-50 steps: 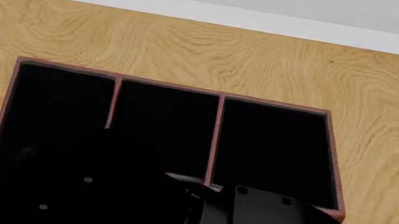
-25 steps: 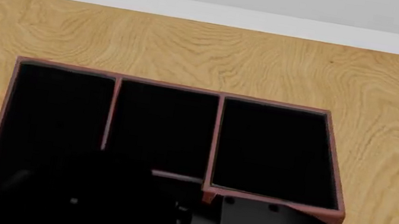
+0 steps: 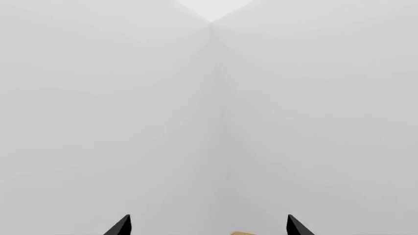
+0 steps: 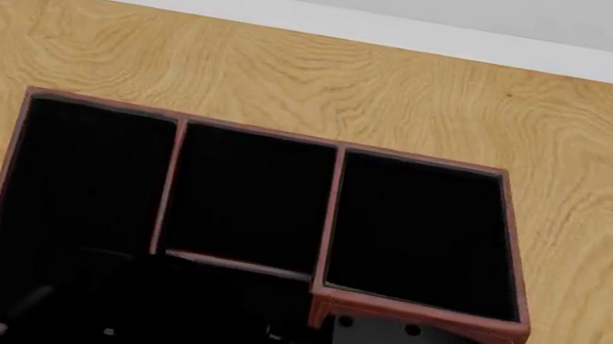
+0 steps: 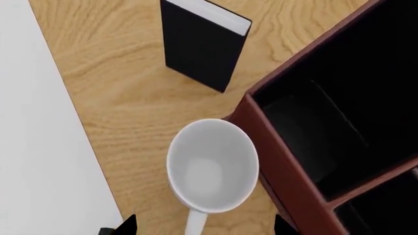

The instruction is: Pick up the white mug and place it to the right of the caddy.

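White mug: upright beside the caddy wall, black book nearby. Right gripper: fingers spread, poised above it, nothing held. My right arm has drawn back, uncovering the caddy front; grasp pending. Left gripper: spread, idle.

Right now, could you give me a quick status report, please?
Both jaws open, empty. White mug upright under right gripper, tight beside caddy. Black book stands nearby.
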### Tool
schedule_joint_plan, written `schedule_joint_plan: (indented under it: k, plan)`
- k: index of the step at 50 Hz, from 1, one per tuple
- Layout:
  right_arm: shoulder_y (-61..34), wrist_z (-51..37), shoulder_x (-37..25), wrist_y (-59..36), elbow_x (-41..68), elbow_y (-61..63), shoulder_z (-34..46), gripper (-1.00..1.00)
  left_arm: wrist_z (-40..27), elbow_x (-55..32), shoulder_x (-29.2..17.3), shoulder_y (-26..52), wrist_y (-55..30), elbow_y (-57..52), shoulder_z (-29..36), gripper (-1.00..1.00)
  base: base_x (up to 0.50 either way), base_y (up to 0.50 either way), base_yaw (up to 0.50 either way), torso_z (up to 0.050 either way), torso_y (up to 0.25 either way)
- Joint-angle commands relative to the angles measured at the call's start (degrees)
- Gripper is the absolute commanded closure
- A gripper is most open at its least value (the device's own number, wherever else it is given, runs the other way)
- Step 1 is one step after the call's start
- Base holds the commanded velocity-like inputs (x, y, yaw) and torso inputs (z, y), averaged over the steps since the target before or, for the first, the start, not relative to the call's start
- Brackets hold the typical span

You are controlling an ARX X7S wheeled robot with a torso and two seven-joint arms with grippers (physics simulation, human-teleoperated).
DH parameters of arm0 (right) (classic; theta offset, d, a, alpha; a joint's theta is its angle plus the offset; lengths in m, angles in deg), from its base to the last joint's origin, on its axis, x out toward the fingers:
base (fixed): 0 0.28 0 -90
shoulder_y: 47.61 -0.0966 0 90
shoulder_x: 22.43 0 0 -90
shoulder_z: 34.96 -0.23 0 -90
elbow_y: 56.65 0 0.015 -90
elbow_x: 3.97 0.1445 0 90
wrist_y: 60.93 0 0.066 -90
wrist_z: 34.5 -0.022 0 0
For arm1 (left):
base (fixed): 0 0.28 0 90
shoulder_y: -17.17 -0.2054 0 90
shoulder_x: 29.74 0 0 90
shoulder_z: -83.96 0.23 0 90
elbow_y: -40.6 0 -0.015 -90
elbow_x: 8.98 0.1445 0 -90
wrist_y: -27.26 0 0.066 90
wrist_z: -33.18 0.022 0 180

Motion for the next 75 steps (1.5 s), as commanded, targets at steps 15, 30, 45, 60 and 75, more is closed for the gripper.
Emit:
schedule_joint_plan:
  k: [15,30,45,60,75]
  plan:
    - [1.58,3.48,0.00,2.93,-0.78,-1.65,2.03,-1.00,0.32,0.85,-0.15,1.96,0.19,1.53,2.73,-1.00,0.00,0.00,0.00,0.000,0.000]
    - [2.43,4.49,0.06,4.40,-0.82,-3.12,3.40,-1.00,0.71,1.34,0.17,2.63,0.65,2.30,3.86,-1.00,0.00,0.00,0.00,0.000,0.000]
    - [3.29,5.95,0.36,5.62,-1.04,-4.89,4.80,-1.00,1.67,1.89,0.83,2.17,1.69,3.22,3.86,-1.00,0.00,0.00,0.00,0.000,0.000]
    - [3.84,7.78,0.90,6.64,-1.46,-6.74,6.83,-1.00,1.95,1.78,0.89,2.86,1.75,3.68,4.41,-1.00,0.00,0.00,0.00,0.000,0.000]
    - [4.64,9.41,0.86,7.81,-1.56,-7.98,8.57,-1.00,2.17,2.50,1.36,2.78,2.09,4.25,4.86,-1.00,0.00,0.00,0.00,0.000,0.000]
